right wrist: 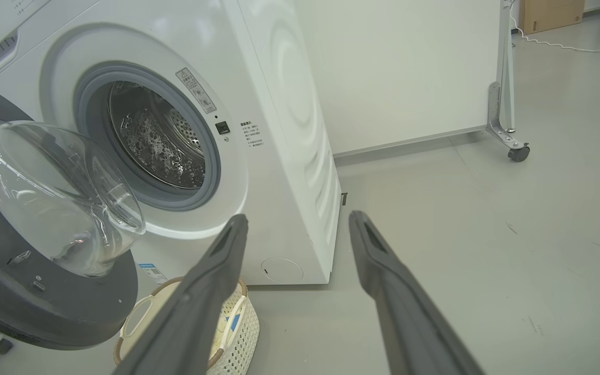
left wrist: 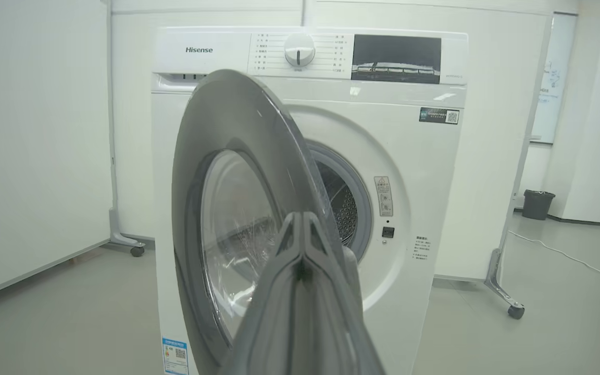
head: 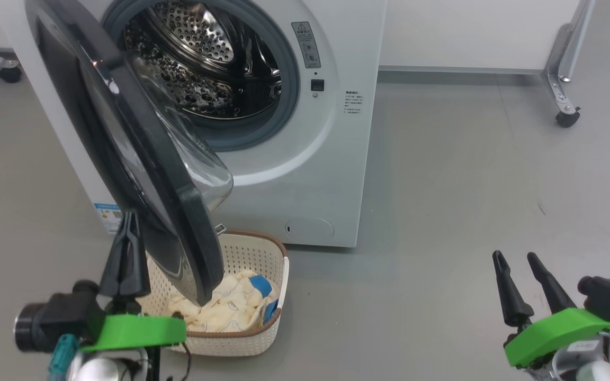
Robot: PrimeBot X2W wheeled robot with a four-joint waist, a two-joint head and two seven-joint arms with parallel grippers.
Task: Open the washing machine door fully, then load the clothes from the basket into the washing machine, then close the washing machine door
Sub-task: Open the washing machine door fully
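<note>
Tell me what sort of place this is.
Probably a lab or test room, not a home laundry: the washing machine stands on a bare grey floor, backed by white partition panels on castors, with a waste bin by the far wall.

The washing machine door (head: 167, 185), a glossy black rim around a bulging clear glass bowl, stands part-open, its lower rim just beside the left pincer (head: 130, 222). Beyond it, the white washing machine (head: 305, 159) shows its steel perforated drum. The cream perforated basket (head: 252, 248) sits on the floor just right of that pincer and well left of the right pincer (head: 515, 259). It holds the bundled pale yellow, blue-cuffed clothes (head: 231, 304).
</note>
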